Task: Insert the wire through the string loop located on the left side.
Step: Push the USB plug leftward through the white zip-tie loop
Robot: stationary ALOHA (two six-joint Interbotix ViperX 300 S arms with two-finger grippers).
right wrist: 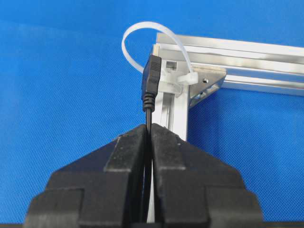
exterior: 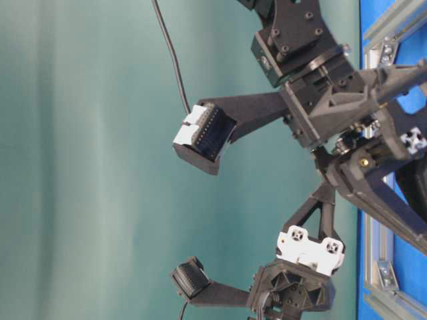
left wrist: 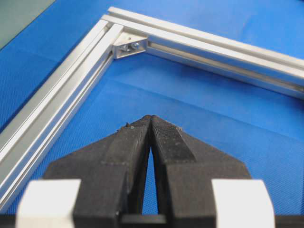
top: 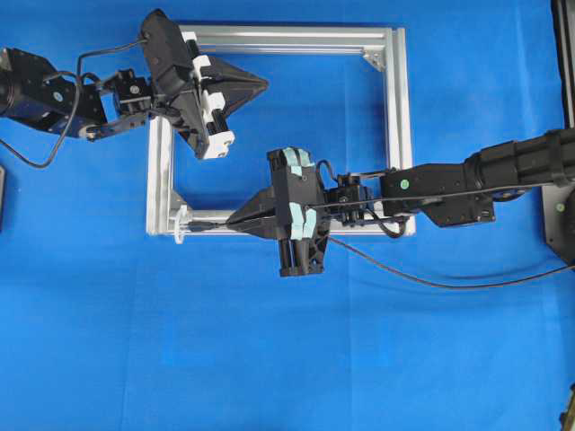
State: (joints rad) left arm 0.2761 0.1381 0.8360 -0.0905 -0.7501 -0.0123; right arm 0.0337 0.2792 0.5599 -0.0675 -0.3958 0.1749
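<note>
Our right gripper [right wrist: 148,127] clamped on the wire [right wrist: 152,80], its plug poking just ahead of the fingertips at the string loop [right wrist: 142,35] on the frame [right wrist: 247,50] corner, our left gripper [left wrist: 151,118] closed and empty over the frame's interior

Metal, plastic and cloth under my grippers

The frame [right wrist: 228,52] was brushed silver aluminium with a dull sheen, grooved along its length. The loop [right wrist: 137,35] looked like smooth, whitish translucent plastic. The wire [right wrist: 148,116] had a matt black rubbery sheath and a semi-gloss black plastic plug [right wrist: 152,78]. My right gripper [right wrist: 148,130] and left gripper [left wrist: 150,118] were matt black plastic with ridged, rough pads. The table [top: 269,359] wore a blue, finely woven matt cloth.
</note>
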